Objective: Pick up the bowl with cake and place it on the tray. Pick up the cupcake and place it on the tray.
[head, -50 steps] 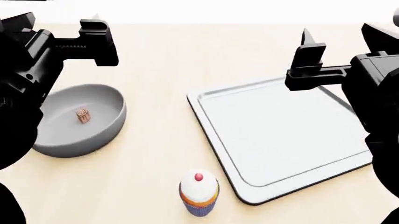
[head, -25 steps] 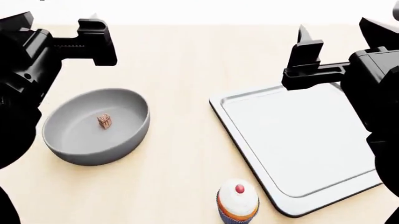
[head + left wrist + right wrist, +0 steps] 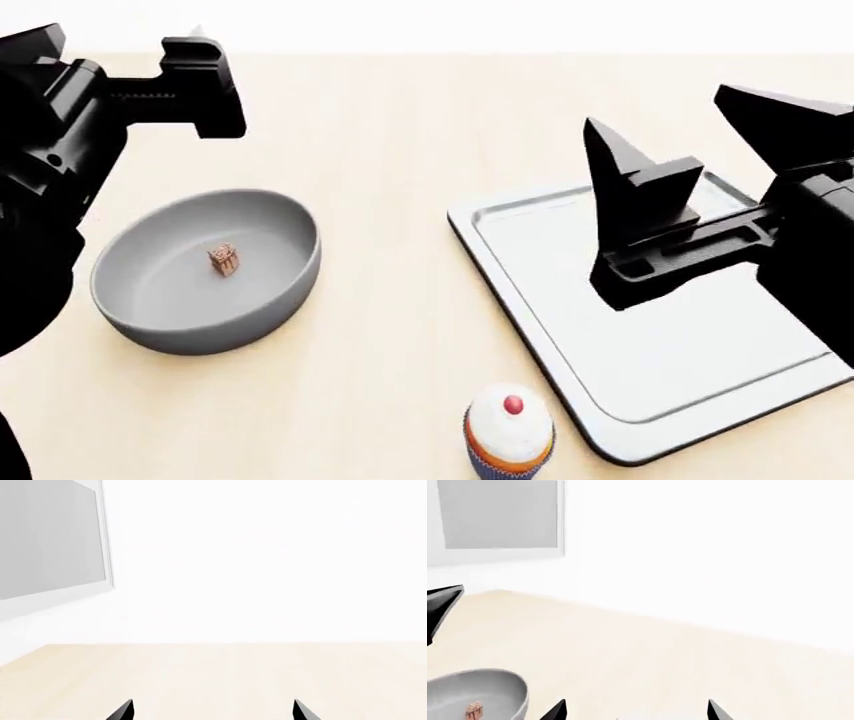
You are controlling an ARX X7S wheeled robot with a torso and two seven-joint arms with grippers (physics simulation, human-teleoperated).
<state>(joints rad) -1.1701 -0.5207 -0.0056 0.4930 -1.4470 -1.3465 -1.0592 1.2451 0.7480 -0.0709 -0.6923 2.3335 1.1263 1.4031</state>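
The grey bowl [image 3: 174, 295] sits on the table at the left, with the tiny brown cake [image 3: 224, 259] inside it. The silver tray [image 3: 667, 360] lies at the right. The cupcake [image 3: 509, 436] stands near the front edge, just left of the tray's front corner. My left gripper [image 3: 120, 65] is open and empty, above and behind the bowl. My right gripper [image 3: 681, 125] is open and empty, above the tray's far part. In the right wrist view [image 3: 635, 712] the bowl [image 3: 494, 685] and the cake [image 3: 474, 709] show off to one side. The left wrist view [image 3: 212, 712] shows bare table.
The light wood table [image 3: 400, 150] stretches between the bowl and the tray. A grey wall panel [image 3: 53, 535] hangs beyond the table's far edge and also shows in the right wrist view [image 3: 497, 515]. The left gripper's fingertip [image 3: 444, 605] shows in the right wrist view.
The head view first shifted, sliding bowl, cupcake and tray to the right in frame. Then my right gripper dropped and tilted over the tray. The left gripper has barely moved.
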